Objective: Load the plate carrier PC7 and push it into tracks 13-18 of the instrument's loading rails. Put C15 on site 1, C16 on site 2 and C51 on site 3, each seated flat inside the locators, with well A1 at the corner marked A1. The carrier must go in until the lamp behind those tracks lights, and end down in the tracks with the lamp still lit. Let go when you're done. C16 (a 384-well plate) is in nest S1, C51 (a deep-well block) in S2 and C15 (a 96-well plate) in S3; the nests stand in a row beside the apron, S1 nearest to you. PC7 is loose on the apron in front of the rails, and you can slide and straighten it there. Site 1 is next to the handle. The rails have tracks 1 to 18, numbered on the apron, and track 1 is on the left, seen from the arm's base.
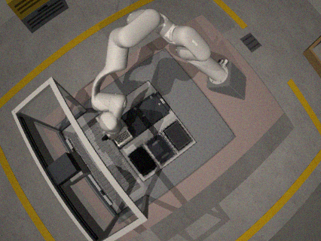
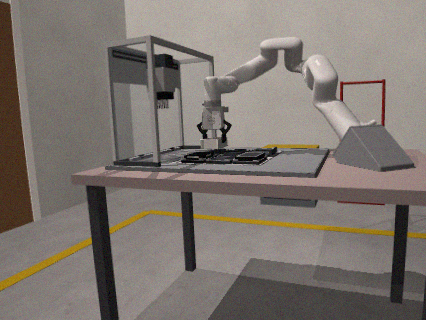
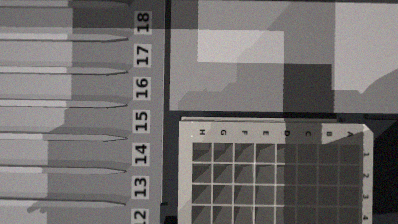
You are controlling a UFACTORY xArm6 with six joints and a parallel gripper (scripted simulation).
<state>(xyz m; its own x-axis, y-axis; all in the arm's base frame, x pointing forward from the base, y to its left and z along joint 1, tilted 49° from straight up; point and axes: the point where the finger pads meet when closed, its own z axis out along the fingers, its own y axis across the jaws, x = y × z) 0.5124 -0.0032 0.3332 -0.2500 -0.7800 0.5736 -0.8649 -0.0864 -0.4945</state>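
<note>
My gripper (image 2: pixel 213 134) is shut on a light deep-well block with square wells, C51 (image 3: pixel 274 175). It holds the block level, a little above the deck, beside the apron numbers 12 to 18 (image 3: pixel 142 120). The block also shows in the overhead view (image 1: pixel 123 136) and in the side view (image 2: pixel 213 143). Its column letters run H to A from left to right in the wrist view, with A at the right corner. The dark carrier PC7 (image 1: pixel 147 113) lies on the apron right next to the block. The fingertips are hidden in the wrist view.
Three dark nests (image 1: pixel 160 148) stand in a row beside the apron. The instrument's frame (image 2: pixel 150 100) with its hanging head (image 2: pixel 165 75) stands over the rails (image 3: pixel 60 100). The arm's base wedge (image 2: pixel 372 147) is at the table's far right.
</note>
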